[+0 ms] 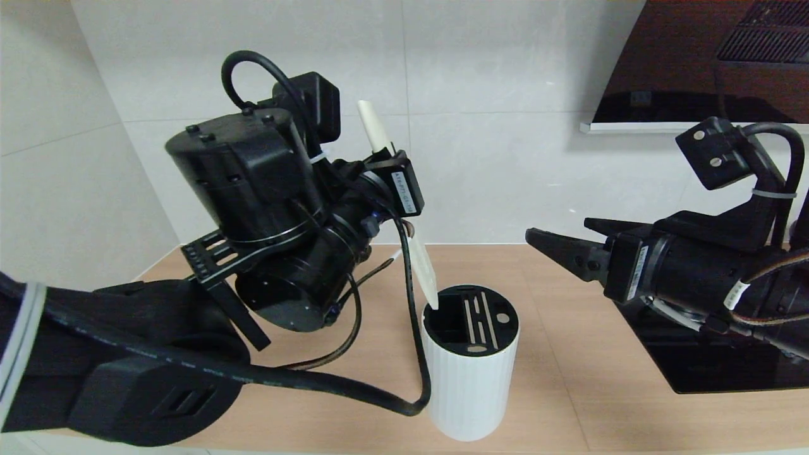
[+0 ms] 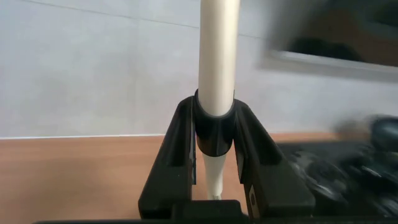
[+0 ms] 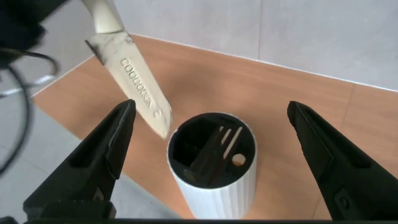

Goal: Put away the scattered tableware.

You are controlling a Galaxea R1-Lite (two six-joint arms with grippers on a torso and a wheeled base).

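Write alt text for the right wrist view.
A white knife slants blade-down, its tip at the rim of a white ribbed holder on a wooden counter. The right gripper is open, pointed toward the holder.

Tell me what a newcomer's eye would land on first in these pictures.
First comes the white knife, clamped in the left gripper and pointing steeply down, its blade tip right at the rim of the white ribbed holder standing on the wooden counter. Next is the right gripper, open wide and hovering to the right of the holder.
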